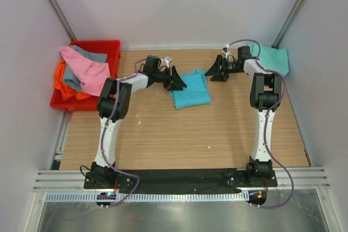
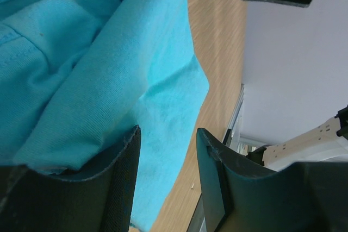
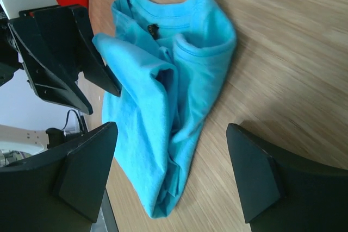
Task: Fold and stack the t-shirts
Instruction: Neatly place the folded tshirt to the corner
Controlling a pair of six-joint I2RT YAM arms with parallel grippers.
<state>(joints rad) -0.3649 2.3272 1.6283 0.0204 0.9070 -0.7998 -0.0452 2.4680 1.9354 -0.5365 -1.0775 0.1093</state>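
A bright turquoise t-shirt lies folded at mid-table, its collar and black label showing. My left gripper is at the shirt's left edge, its jaws apart. One finger sits against a fold of the cloth and nothing is pinched. My right gripper hovers just right of the shirt, wide open and holding nothing, with the shirt's lower end seen between its fingers. A paler mint-teal t-shirt lies at the back right, behind the right arm.
A red crate stands at the back left with pink, grey and orange t-shirts spilling over it. White walls close in the table on three sides. The two grippers face each other across the shirt.
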